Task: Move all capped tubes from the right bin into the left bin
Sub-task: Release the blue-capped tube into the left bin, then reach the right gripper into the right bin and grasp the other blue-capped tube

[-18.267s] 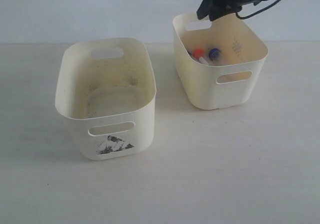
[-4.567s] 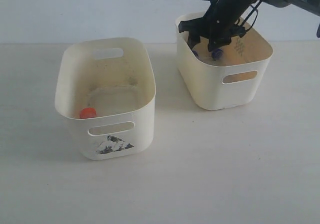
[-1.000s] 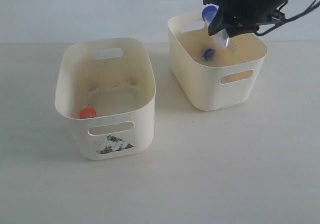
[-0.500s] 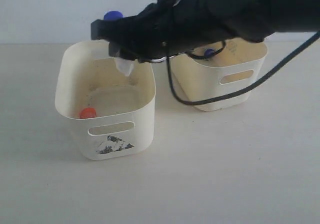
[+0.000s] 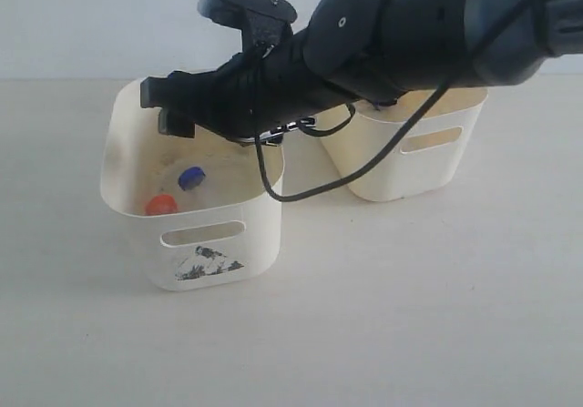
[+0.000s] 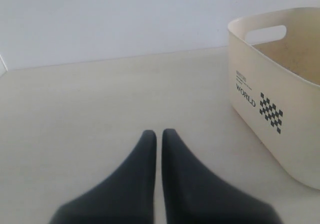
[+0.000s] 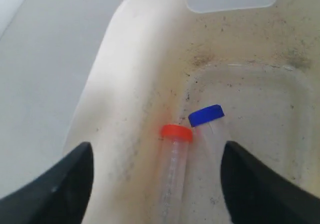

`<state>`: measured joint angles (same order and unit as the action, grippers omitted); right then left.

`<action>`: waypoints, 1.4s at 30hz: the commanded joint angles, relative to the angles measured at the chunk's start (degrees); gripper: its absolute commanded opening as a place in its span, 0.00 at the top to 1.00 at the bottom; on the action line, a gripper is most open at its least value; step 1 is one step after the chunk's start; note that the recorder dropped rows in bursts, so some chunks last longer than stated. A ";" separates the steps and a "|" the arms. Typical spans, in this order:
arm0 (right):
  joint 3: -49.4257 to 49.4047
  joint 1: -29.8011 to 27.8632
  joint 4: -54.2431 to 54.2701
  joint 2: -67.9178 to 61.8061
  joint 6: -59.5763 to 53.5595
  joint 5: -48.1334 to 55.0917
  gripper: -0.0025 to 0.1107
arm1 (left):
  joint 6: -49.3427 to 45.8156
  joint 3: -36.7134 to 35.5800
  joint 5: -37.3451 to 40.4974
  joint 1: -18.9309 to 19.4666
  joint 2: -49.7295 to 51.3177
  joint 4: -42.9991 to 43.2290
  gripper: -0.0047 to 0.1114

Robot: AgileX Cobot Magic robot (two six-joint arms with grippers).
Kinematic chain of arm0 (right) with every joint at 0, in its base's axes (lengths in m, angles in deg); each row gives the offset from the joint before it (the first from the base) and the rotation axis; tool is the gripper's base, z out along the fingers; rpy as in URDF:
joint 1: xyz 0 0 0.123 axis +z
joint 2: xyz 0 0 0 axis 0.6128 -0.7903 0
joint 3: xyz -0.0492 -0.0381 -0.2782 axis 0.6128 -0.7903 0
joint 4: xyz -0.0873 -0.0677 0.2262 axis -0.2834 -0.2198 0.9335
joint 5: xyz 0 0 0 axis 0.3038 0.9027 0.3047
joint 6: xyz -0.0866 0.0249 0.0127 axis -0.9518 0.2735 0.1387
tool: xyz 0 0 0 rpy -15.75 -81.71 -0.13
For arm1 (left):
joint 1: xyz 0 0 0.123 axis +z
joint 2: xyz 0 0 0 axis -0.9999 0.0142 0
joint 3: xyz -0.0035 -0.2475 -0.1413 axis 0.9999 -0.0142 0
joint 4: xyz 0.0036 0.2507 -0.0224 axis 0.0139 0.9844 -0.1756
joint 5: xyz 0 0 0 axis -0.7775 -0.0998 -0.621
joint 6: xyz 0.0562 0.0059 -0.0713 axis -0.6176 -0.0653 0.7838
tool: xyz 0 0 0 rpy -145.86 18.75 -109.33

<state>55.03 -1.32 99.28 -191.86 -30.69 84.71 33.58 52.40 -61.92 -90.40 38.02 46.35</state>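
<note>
Orange-capped tube (image 5: 161,205) and blue-capped tube (image 5: 190,178) both lie on the floor of the left bin (image 5: 260,243). They sit toward its front wall, on the side away from the other bin. In your right wrist view the orange-capped one runs along the foot of a side wall. The blue cap sits just beside the orange cap, on the side away from that wall. The speckled floor beyond them is bare.

Your right gripper (image 7: 156,149) hangs above these tubes with its fingers (image 7: 60,184) spread wide and nothing between them. The right arm (image 5: 383,34) reaches across the bin's back rim and the rim nearest the right bin (image 5: 437,166). A black cable (image 5: 301,184) loops down from it past the left bin's front corner, into the gap between the two bins. The arm hides most of the right bin's inside, so you cannot tell what lies there; only its front wall and slot handle show.

Your left gripper (image 6: 155,134) has its jaws pressed together on nothing, over bare table (image 6: 100,98). It sits well apart from a cream bin (image 6: 270,93) printed WORLD; you cannot tell which bin that is. In front of both bins the table is open.
</note>
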 commanded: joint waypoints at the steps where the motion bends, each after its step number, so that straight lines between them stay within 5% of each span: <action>1: 5.22 -3.86 -6.08 2.10 -0.70 7.92 0.67 | 0.66 0.21 -0.96 0.06 -0.11 -0.38 0.92; 4: 9.92 -9.74 -16.15 4.20 -0.53 11.87 0.97 | 0.66 0.21 -0.96 0.06 -0.11 -0.38 0.92; 8: 16.67 -18.56 -37.92 1.76 10.93 18.17 0.98 | 0.66 0.21 -0.96 0.06 -0.11 -0.38 0.92; 13: 27.41 -19.90 -56.99 -8.42 16.56 31.54 0.98 | 0.66 0.21 -0.96 0.06 -0.11 -0.38 0.92; 22: 44.16 -19.90 -59.65 -22.45 14.67 42.71 0.98 | 0.66 0.21 -0.96 0.06 -0.11 -0.38 0.92; 36: 44.28 -19.90 -65.97 -27.77 20.64 38.72 0.97 | 0.66 0.21 -0.96 0.06 -0.11 -0.38 0.92; 42: 44.07 -19.90 -65.97 -28.98 23.43 36.65 0.71 | 0.66 0.21 -0.96 0.06 -0.11 -0.38 0.92</action>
<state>98.95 -21.12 34.08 -220.06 -8.64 122.53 33.58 52.40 -61.92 -90.40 38.02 46.35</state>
